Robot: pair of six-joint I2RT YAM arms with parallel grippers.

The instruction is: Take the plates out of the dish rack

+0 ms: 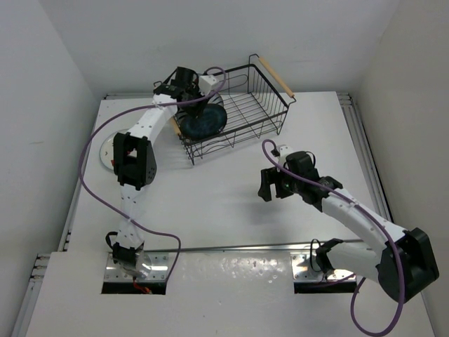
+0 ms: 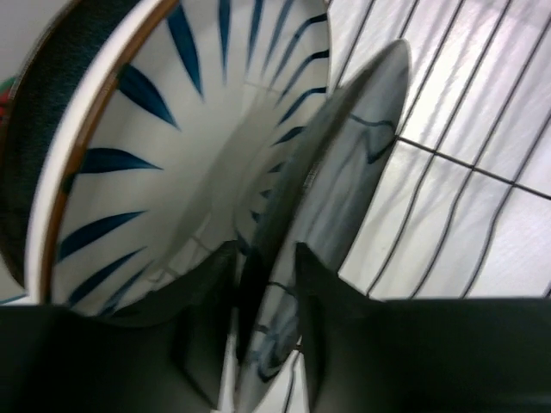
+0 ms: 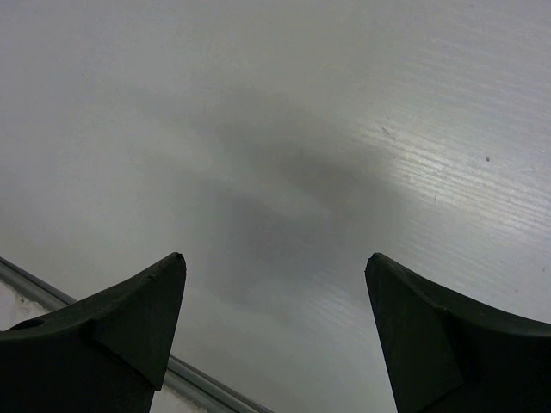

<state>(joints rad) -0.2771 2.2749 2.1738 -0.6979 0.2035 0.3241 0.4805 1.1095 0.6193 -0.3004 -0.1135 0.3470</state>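
Observation:
The dish rack (image 1: 275, 112) is a black wire basket standing at the back of the table. A glossy dark blue plate (image 1: 205, 121) stands on edge at its left end. My left gripper (image 1: 197, 100) reaches down onto it from above. In the left wrist view the dark blue plate (image 2: 349, 163) runs edge-on between the jaws of the left gripper (image 2: 263, 249), which is closing on its rim. Just behind stands a white plate with blue radial stripes (image 2: 164, 163). My right gripper (image 1: 271, 184) hangs open over bare table, holding nothing.
Another plate (image 1: 105, 153) lies flat on the table at the far left, partly hidden behind my left arm. The rack's wooden handle (image 1: 275, 76) sticks out at the back right. White walls close in the table on three sides. A metal strip (image 3: 198, 379) crosses the table near the arm bases.

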